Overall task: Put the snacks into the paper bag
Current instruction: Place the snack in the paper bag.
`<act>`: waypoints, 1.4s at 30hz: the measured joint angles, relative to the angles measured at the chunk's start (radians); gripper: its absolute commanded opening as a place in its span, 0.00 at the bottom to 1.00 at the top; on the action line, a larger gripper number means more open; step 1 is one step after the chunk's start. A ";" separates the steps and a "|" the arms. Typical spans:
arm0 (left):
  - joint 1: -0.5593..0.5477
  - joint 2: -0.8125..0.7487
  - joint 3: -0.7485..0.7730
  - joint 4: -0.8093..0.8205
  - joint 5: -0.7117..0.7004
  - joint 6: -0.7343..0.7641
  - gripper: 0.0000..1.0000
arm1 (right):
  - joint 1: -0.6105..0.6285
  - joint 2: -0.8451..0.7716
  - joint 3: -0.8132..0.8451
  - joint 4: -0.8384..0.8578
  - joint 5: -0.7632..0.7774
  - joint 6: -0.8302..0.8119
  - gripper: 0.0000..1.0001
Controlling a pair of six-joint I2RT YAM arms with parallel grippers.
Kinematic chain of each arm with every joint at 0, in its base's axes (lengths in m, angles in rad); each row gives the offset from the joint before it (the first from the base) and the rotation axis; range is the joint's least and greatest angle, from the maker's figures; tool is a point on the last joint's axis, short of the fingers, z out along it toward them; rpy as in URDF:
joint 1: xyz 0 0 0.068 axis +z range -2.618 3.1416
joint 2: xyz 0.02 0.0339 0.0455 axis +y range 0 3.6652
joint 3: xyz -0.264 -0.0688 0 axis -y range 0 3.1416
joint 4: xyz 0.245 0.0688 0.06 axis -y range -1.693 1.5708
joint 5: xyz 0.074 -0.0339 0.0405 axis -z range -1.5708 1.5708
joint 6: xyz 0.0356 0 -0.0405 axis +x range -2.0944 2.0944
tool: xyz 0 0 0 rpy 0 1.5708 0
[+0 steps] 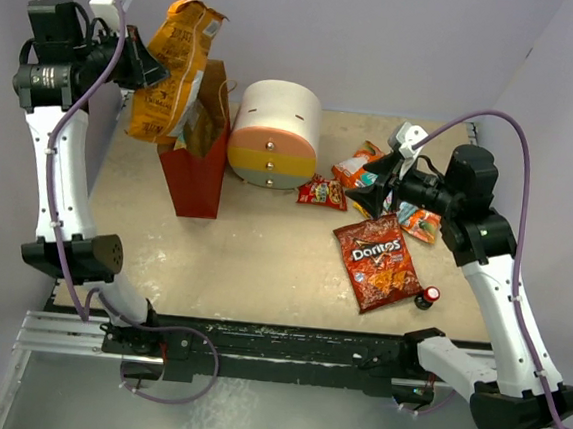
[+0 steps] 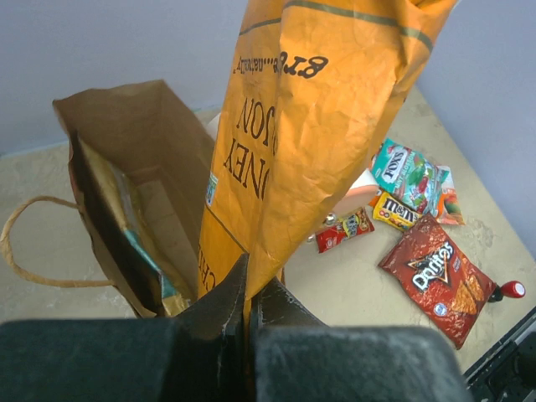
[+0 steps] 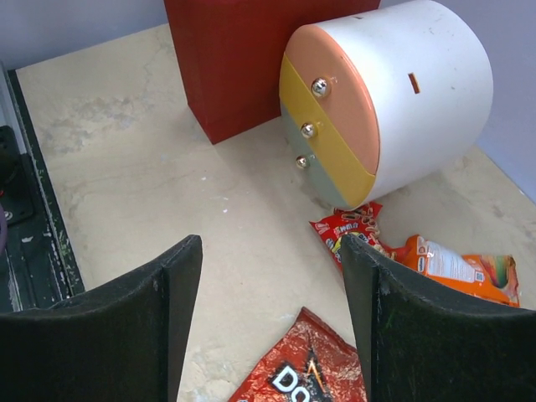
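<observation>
My left gripper [image 1: 151, 70] is shut on the edge of a large orange-yellow chip bag [image 1: 174, 69] and holds it up over the open mouth of the brown and red paper bag [image 1: 198, 172]. In the left wrist view the chip bag [image 2: 318, 126] hangs beside the paper bag's opening [image 2: 142, 176], with a packet inside. My right gripper [image 3: 270, 251] is open and empty above the red Doritos bag [image 1: 376, 260]. The Doritos bag's top edge [image 3: 306, 373] lies well below the fingers. Small red [image 1: 321, 191], orange [image 1: 356, 166] and teal packets [image 1: 421, 222] lie near the drawer unit.
A round cream-orange-yellow drawer unit [image 1: 275, 133] stands right of the paper bag. A small dark bottle with a red cap [image 1: 427, 297] lies by the Doritos bag near the table's front edge. Grey walls close in at the back and sides.
</observation>
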 measured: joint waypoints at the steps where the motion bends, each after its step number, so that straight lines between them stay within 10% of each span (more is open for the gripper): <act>1: 0.002 0.019 0.012 -0.007 -0.004 -0.003 0.00 | 0.000 0.000 -0.002 0.000 0.000 0.000 0.70; 42: -0.087 0.199 -0.139 -0.084 -0.216 -0.084 0.00 | -0.014 0.000 -0.042 0.022 -0.026 0.015 0.72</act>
